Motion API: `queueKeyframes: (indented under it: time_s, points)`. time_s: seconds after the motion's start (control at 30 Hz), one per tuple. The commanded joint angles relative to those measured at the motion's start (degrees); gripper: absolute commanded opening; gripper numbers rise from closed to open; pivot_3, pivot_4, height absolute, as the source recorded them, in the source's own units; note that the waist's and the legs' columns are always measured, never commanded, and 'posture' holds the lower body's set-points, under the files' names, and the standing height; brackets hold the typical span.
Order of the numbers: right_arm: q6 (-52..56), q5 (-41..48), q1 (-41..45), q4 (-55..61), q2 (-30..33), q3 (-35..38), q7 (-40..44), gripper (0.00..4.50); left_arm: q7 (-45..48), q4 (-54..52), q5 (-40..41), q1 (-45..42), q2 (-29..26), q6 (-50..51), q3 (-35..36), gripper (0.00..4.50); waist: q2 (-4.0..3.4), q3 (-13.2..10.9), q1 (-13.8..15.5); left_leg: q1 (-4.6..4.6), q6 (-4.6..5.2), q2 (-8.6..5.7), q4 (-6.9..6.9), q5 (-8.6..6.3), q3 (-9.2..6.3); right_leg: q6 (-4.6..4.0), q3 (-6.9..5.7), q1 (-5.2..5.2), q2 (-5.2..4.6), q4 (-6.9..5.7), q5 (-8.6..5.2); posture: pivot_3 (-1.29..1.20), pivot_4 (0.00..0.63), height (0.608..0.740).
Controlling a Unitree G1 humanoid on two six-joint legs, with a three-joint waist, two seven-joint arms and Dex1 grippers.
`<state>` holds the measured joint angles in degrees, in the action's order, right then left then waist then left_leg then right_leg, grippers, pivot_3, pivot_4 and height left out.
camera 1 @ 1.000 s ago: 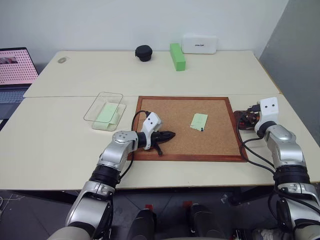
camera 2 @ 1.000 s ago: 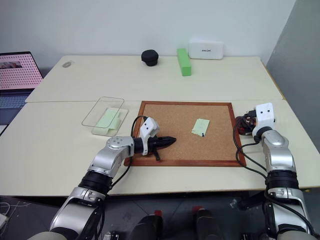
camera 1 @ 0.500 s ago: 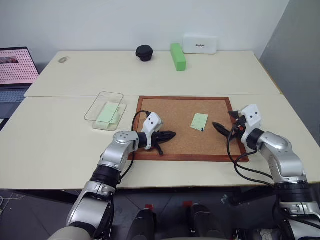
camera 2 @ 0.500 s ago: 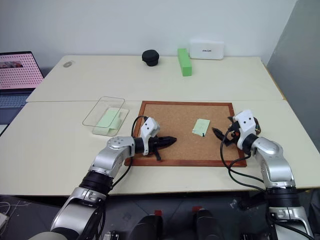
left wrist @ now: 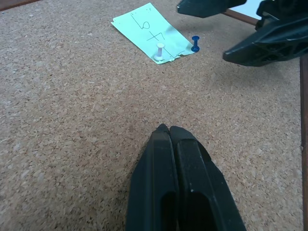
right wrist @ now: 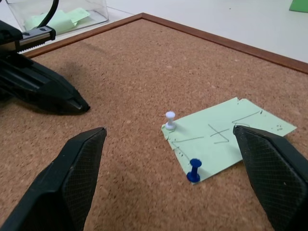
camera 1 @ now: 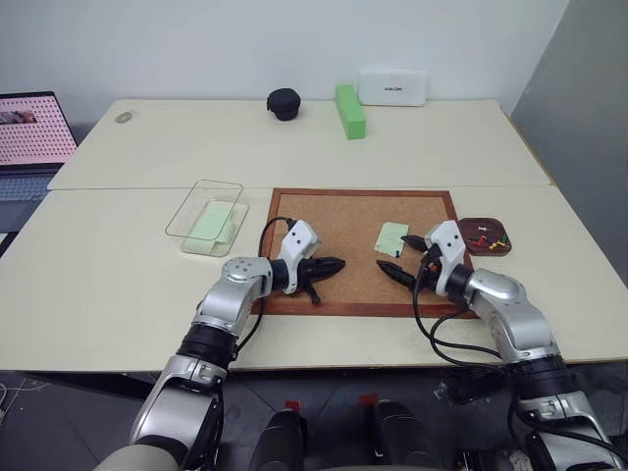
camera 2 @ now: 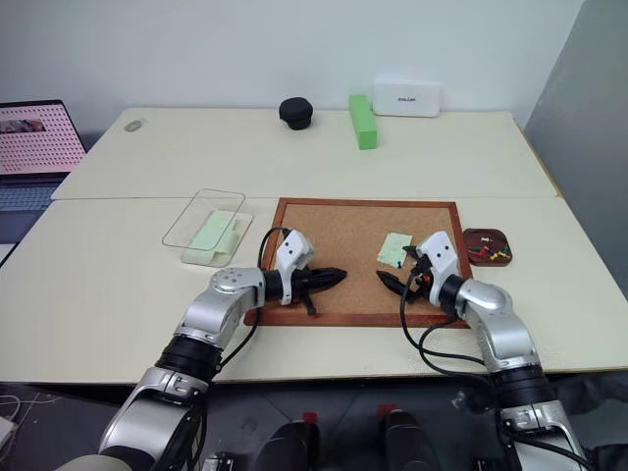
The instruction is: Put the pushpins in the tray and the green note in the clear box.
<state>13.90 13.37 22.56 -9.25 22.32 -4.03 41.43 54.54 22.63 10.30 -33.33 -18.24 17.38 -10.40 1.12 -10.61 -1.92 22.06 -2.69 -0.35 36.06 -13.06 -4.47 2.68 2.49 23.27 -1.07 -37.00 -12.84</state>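
Right end effector (right wrist: 168, 159), jaws wide, faces two pushpins (right wrist: 170, 120) fixing the green note (right wrist: 226, 132); left end effector (left wrist: 168, 132) rests closed.

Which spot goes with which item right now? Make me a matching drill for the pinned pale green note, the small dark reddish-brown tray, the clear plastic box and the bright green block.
Things:
1. pale green paper note
2. small dark reddish-brown tray
3. clear plastic box
4. bright green rectangular block

Places:
A. on the table left of the corkboard
B. at the table's far side
C. pinned on the corkboard
D. on the table right of the corkboard

Pairs: 1-C, 2-D, 3-A, 4-B
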Motion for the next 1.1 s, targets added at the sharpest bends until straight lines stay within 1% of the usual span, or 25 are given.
queueKeyframes:
  time_s: [0.03, 0.07, 0.1, 0.2, 0.23, 0.3, 0.37, 0.5, 0.73, 0.77, 0.9, 1.1]
  points:
    - [-2.8, -1.0, 1.6, -2.5, -0.6, -0.4, 0.9, 4.3, 0.1, -0.3, -0.7, 0.5, -0.3, 1.0, -0.5, 0.0, 0.0, 0.0, 0.0, 0.0, 0.0, -0.01, 0.0, 0.0, 0.0, 0.0, 0.0, 0.0, 0.0, 0.0, 0.0, 0.0, 0.15, 0.74]
    - [-2.8, -0.9, 1.9, -3.3, -0.9, -0.3, 1.0, 4.11, 0.1, -0.4, -0.6, 0.5, -0.4, 1.0, -0.5, 0.0, 0.0, 0.0, 0.0, 0.0, 0.0, -0.01, 0.0, 0.0, 0.0, 0.0, 0.0, 0.0, 0.0, 0.0, 0.0, 0.0, 0.15, 0.74]
    - [-3.0, -1.0, 2.1, -4.2, -1.2, -0.3, 1.0, 4.05, 0.1, -0.5, -0.7, 0.6, -0.4, 1.0, -0.5, 0.0, 0.0, 0.0, 0.0, 0.01, 0.0, -0.01, 0.0, 0.0, 0.0, 0.0, 0.0, 0.0, 0.0, 0.0, 0.0, 0.0, 0.15, 0.74]
    - [-3.8, -1.3, 2.6, -5.8, -1.6, -0.3, 1.0, 3.33, 0.0, -0.7, -0.6, 0.6, -0.3, 1.2, -0.5, 0.0, 0.0, 0.0, 0.0, 0.0, 0.0, 0.0, -0.01, 0.0, 0.0, 0.0, 0.0, 0.0, 0.0, 0.0, 0.0, 0.0, 0.15, 0.74]
    - [-4.1, -1.6, 2.8, -6.3, -1.7, -0.5, 0.9, 3.17, 0.0, -0.9, -0.5, 0.6, -0.3, 1.4, -0.5, 0.0, 0.0, 0.0, 0.0, 0.0, 0.0, 0.0, -0.01, 0.0, 0.0, 0.0, 0.0, 0.0, 0.0, 0.0, 0.0, 0.0, 0.15, 0.74]
    - [-4.6, -2.0, 3.2, -7.1, -2.0, -0.6, 0.6, 2.73, 0.0, -1.2, -0.4, 0.6, -0.2, 1.7, -0.5, 0.0, 0.0, 0.0, -0.1, 0.0, 0.0, 0.0, 0.0, 0.0, 0.0, 0.0, 0.01, 0.0, 0.0, 0.0, 0.0, 0.0, 0.15, 0.74]
    - [-4.9, -2.2, 3.4, -7.5, -2.1, -0.6, 0.6, 2.2, 0.0, -1.3, -0.4, 0.6, -0.2, 1.8, -0.5, 0.0, 0.0, 0.0, -0.1, -0.01, 0.0, 0.0, 0.0, 0.0, 0.0, 0.0, 0.0, 0.0, 0.0, 0.0, 0.0, 0.0, 0.15, 0.74]
    - [-5.6, -3.1, 3.7, -8.1, -2.1, -0.1, -0.1, 1.53, 0.0, -1.4, -0.4, 0.9, -0.3, 1.8, -0.5, 0.0, 0.0, 0.0, -0.1, 0.0, 0.0, 0.0, 0.0, 0.0, 0.0, 0.0, 0.01, 0.0, 0.0, -0.01, 0.0, 0.0, 0.15, 0.74]
    - [-6.5, -4.4, 3.7, -9.3, -1.6, 0.3, -1.1, 0.1, 0.7, -2.5, 0.3, 1.0, -0.2, 2.4, -0.5, 0.0, 0.0, 0.0, 0.0, 0.0, 0.0, 0.0, -0.01, 0.0, 0.0, 0.0, 0.01, 0.0, 0.0, 0.0, 0.0, 0.0, 0.15, 0.74]
    - [-6.5, -4.5, 3.7, -9.3, -1.5, 0.3, -1.2, 0.01, 0.7, -2.6, 0.3, 1.0, -0.1, 2.5, -0.5, 0.0, 0.0, 0.0, -0.1, 0.0, 0.0, 0.0, -0.01, 0.0, 0.0, 0.0, 0.01, 0.0, 0.0, 0.0, 0.0, 0.0, 0.15, 0.74]
    - [-6.0, -4.6, 4.1, -7.4, -1.4, 0.5, -1.4, 0.01, 0.8, -2.4, 0.1, 0.9, -0.2, 2.5, -0.6, 0.0, 0.0, 0.0, -0.1, 0.0, 0.0, 0.0, -0.01, 0.0, 0.0, 0.0, 0.01, 0.0, 0.0, 0.0, 0.0, 0.0, 0.15, 0.74]
    - [-2.8, -2.2, 3.7, -1.3, -1.6, 2.4, -2.1, 0.01, 0.9, -3.1, 0.1, 1.3, -0.4, 3.1, -0.7, 0.0, 0.0, 0.0, -0.1, 0.0, 0.0, 0.0, 0.0, 0.0, 0.0, 0.0, 0.02, 0.01, 0.0, -0.01, 0.0, 0.0, 0.15, 0.74]
